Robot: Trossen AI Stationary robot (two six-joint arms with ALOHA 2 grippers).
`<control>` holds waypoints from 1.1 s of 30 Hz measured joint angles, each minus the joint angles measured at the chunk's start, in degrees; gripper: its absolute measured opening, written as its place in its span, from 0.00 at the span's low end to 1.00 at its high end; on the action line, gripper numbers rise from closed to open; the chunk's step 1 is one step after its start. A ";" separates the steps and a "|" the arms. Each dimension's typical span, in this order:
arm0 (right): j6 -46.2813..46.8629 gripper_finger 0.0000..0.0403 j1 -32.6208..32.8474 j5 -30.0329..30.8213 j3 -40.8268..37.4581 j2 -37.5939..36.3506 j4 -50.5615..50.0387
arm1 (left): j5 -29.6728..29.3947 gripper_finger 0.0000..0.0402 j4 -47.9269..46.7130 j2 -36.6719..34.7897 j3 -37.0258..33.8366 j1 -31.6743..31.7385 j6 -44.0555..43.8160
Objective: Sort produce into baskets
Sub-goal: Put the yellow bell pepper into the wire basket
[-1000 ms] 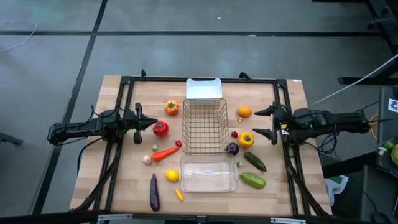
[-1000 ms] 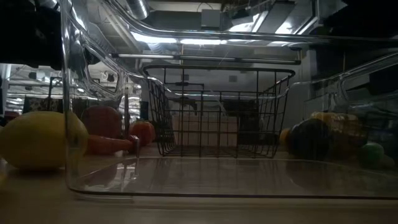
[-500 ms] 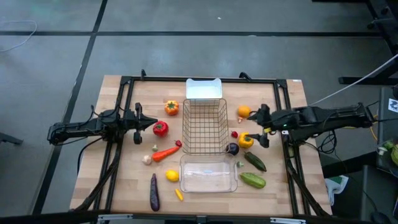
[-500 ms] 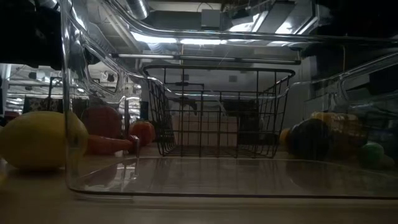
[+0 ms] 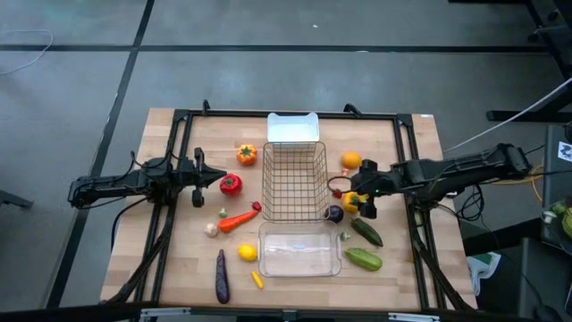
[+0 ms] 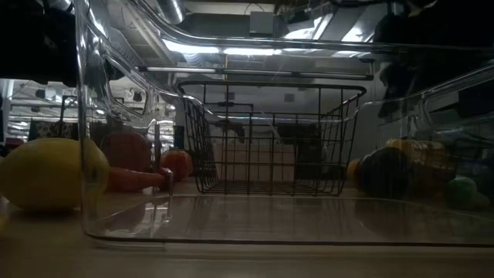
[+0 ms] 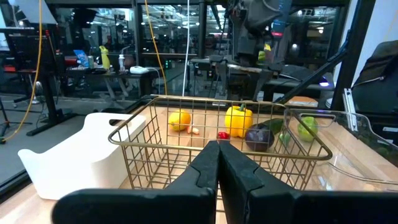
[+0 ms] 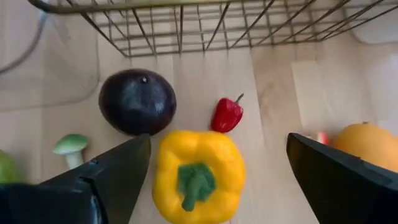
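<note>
My right gripper (image 5: pixel 365 190) is open and hangs over the yellow pepper (image 5: pixel 352 203), which lies on the table right of the wire basket (image 5: pixel 294 182). In the right wrist view its fingers (image 8: pixel 112 177) stand on either side of the pepper (image 8: pixel 198 174), apart from it. A round purple eggplant (image 8: pixel 137 101), a small red chili (image 8: pixel 227 114) and an orange (image 8: pixel 367 144) lie close by. My left gripper (image 5: pixel 198 176) is shut and empty at the table's left, beside the red pepper (image 5: pixel 231 185). The white tray (image 5: pixel 293 127) and the clear tray (image 5: pixel 299 253) stand far and near of the basket.
On the left lie an orange pepper (image 5: pixel 247 155), a carrot (image 5: pixel 237 219), garlic (image 5: pixel 212 230), a lemon (image 5: pixel 248 252) and a long eggplant (image 5: pixel 222 275). Two cucumbers (image 5: pixel 366 232) (image 5: pixel 363 259) lie near right. A black frame (image 5: pixel 181 116) rims the table.
My right gripper has come down from just beside the orange and the yellow pepper, and tipped down over the yellow pepper, staying open. The produce has not moved.
</note>
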 joint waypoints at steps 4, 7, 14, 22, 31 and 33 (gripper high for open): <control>0.03 0.92 -0.02 -2.55 0.00 2.68 -0.40 | 0.01 0.01 0.00 0.00 0.01 0.00 -0.02; 0.00 0.92 -0.02 -2.92 0.00 4.52 -0.53 | 0.02 0.01 0.00 0.01 0.02 -0.01 -0.01; 0.00 0.92 -0.02 -2.88 0.00 7.13 -1.18 | 0.02 0.01 0.01 0.00 0.02 0.00 -0.01; -0.01 0.92 -0.02 -2.14 0.00 9.61 -2.94 | 0.01 0.01 -0.01 0.01 0.01 0.00 -0.01; -0.02 0.92 -0.02 -1.93 -0.07 12.19 -3.24 | 0.01 0.01 0.01 0.02 0.01 -0.02 -0.02; -0.01 0.92 -0.02 -1.93 -0.07 12.88 -3.36 | 0.02 0.01 0.02 0.00 0.00 -0.02 -0.02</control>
